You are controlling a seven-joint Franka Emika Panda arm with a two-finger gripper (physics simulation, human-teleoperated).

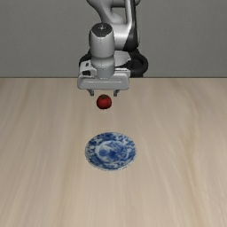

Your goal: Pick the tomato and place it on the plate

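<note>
— Pale wood tabletop [35, 177] from edge to edge, plain grey wall [35, 35] behind it. Not much else in the room besides the arm [120, 22]. What do you make of it from the exterior view?

— The claw [104, 97] points straight down near the far side of the tabletop, and the tomato [104, 103] sits right at its tips. Small, red, round. The two fingers look open just above it, so I'd say the claw is not yet pinching the tomato.

— Is it off the wood?

— Doesn't look that way to me; it seems to rest on the tabletop just under the claw, though from this angle I can't swear to it.

— And the plate?

— The blue-and-white plate [112, 151] lies flat, nearer to us than the tomato and a touch toward the exterior view's right. Nothing on it. Tomato and plate are apart, with bare wood between them.

— So where does that leave the job?

— The pick doesn't look done yet. Nor is the placing: the tomato has to be gripped, carried forward over the plate, lowered onto it, and let go. I'd call it still early in the job.
</note>
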